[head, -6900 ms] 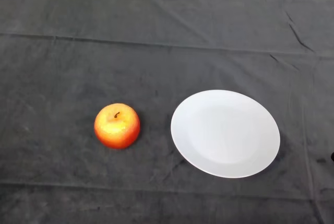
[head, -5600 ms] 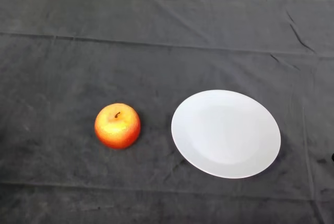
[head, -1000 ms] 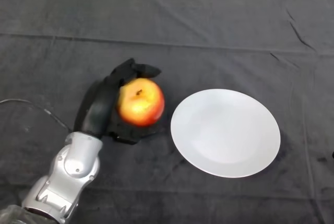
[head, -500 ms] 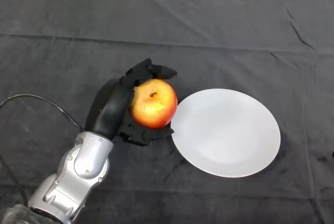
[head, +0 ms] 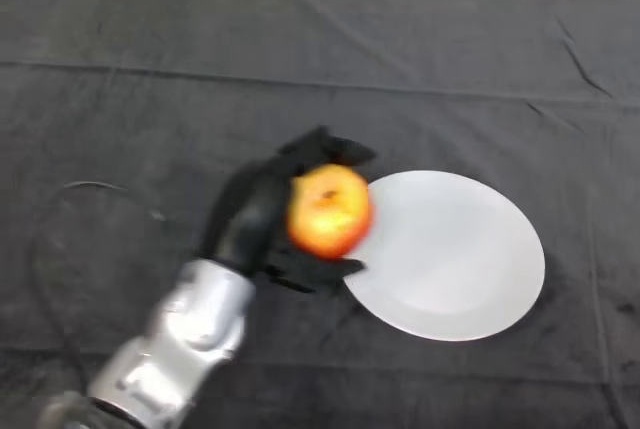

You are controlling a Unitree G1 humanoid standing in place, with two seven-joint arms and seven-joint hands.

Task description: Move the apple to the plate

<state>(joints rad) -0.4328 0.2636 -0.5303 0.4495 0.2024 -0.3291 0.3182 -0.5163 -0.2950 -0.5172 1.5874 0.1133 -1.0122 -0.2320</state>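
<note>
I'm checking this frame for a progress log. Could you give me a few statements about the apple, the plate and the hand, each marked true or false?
1. The left hand has its fingers curled round the apple. True.
2. The apple rests in the middle of the plate. False: it is in the hand, at the plate's left edge.
3. The plate is white and holds nothing. True.
4. The apple is green. False: it is red and yellow.
5. The plate lies on a dark cloth. True.
</note>
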